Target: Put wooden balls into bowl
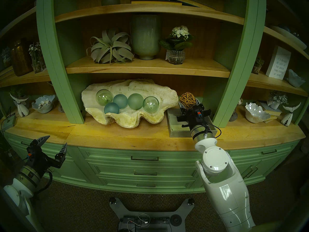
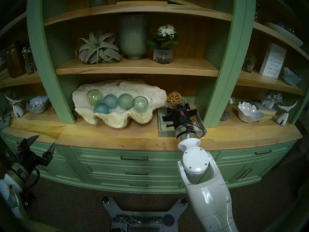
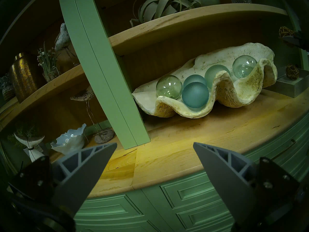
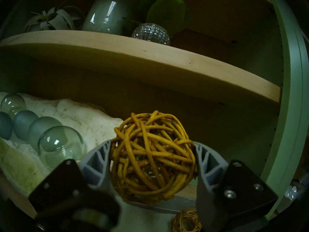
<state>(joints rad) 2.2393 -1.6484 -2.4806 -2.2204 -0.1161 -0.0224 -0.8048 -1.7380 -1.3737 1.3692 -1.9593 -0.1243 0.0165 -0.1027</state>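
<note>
My right gripper (image 1: 189, 104) is shut on one wooden ball (image 1: 188, 99), a woven rattan sphere, and holds it above the back of the square grey tray (image 1: 173, 126). In the right wrist view the ball (image 4: 152, 156) fills the gap between the fingers (image 4: 98, 161). The second wooden ball (image 4: 186, 221) lies in the tray under the gripper and is mostly hidden in the head views (image 2: 193, 119). The clam-shell bowl (image 1: 127, 121) sits just left of the tray and holds several glass balls (image 1: 135, 101). My left gripper (image 1: 56, 140) is open and empty, low at the far left.
A wooden shelf (image 1: 147, 69) hangs close over the bowl and tray. Green cabinet columns (image 1: 234, 76) (image 1: 55, 67) flank the bay. Small white jagged bowls (image 1: 256, 112) (image 1: 43, 103) and whale-tail figures stand in the side bays.
</note>
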